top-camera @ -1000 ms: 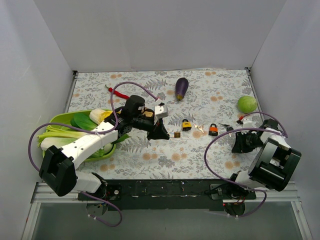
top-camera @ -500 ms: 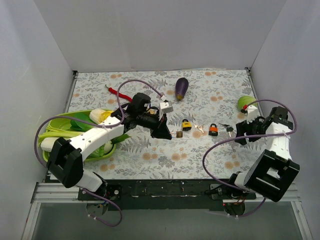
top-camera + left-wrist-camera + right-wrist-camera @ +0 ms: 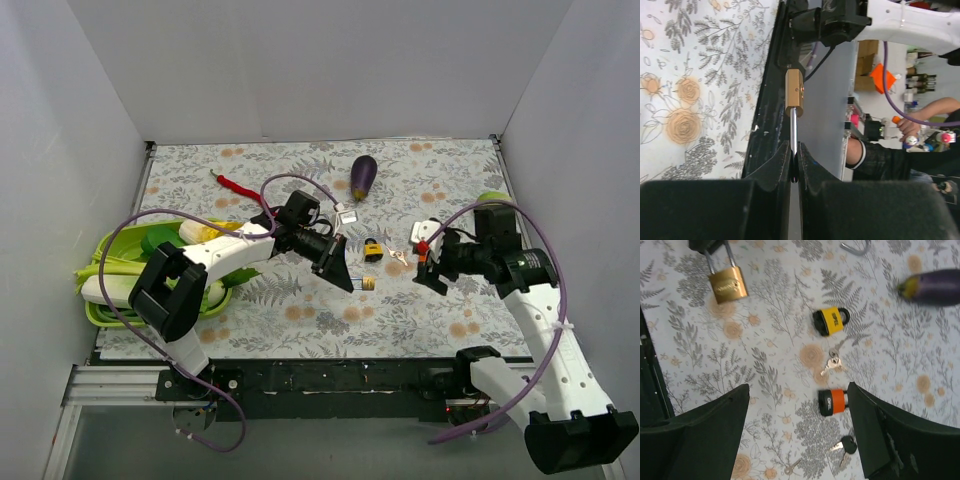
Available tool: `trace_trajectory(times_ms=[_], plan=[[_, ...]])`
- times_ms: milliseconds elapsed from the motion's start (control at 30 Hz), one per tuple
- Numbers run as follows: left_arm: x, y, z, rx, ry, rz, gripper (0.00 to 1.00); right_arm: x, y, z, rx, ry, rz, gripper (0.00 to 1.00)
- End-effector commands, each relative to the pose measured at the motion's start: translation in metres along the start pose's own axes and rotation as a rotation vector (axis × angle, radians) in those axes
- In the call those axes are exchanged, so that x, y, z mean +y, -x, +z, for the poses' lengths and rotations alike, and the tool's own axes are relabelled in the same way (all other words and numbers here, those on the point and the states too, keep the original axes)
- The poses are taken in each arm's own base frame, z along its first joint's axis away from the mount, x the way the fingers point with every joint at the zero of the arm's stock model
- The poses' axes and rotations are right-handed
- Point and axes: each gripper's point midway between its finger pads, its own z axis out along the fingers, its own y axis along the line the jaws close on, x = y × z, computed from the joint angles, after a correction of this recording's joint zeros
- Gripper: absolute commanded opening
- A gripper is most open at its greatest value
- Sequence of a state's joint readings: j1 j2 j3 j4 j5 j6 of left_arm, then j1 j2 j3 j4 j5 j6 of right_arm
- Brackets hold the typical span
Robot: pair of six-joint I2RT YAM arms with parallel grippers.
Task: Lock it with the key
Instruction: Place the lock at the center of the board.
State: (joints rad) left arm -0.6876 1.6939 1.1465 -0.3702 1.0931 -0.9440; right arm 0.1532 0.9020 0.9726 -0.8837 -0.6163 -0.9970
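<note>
Left gripper (image 3: 794,160) pinches brass padlock (image 3: 794,92) by its shackle. Right gripper (image 3: 797,390) spread, seemingly hovering above orange padlock (image 3: 832,401); keys (image 3: 832,362), yellow padlock (image 3: 831,321) left.

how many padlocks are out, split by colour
brass padlock: 1, hanging by its shackle from the left tool
yellow padlock: 1, lying on the table
orange padlock: 1, lying on the table
total: at least 4, one with only its shackle in view
</note>
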Motion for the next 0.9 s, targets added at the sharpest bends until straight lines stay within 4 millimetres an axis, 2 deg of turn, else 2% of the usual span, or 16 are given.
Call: trace_trajectory(times_ms=[0,200,300,567,867], plan=[[-0.035,0.008,-0.001,0.012,-0.141,-0.027,0.0,0.014,0.035,0.006,-0.071,0.057,-0.114,0.86],[-0.034,0.012,0.004,0.012,-0.14,-0.06,0.0,0.049,0.054,0.033,-0.039,0.184,-0.215,0.86],[-0.029,0.015,0.008,0.002,-0.112,-0.078,0.0,0.061,0.056,0.042,0.004,0.23,-0.208,0.83],[-0.023,0.017,0.015,-0.002,-0.063,-0.064,0.0,0.066,0.06,0.056,0.064,0.273,-0.184,0.74],[-0.023,0.019,0.016,-0.004,-0.06,-0.073,0.0,0.071,0.054,0.069,0.12,0.291,-0.201,0.71]])
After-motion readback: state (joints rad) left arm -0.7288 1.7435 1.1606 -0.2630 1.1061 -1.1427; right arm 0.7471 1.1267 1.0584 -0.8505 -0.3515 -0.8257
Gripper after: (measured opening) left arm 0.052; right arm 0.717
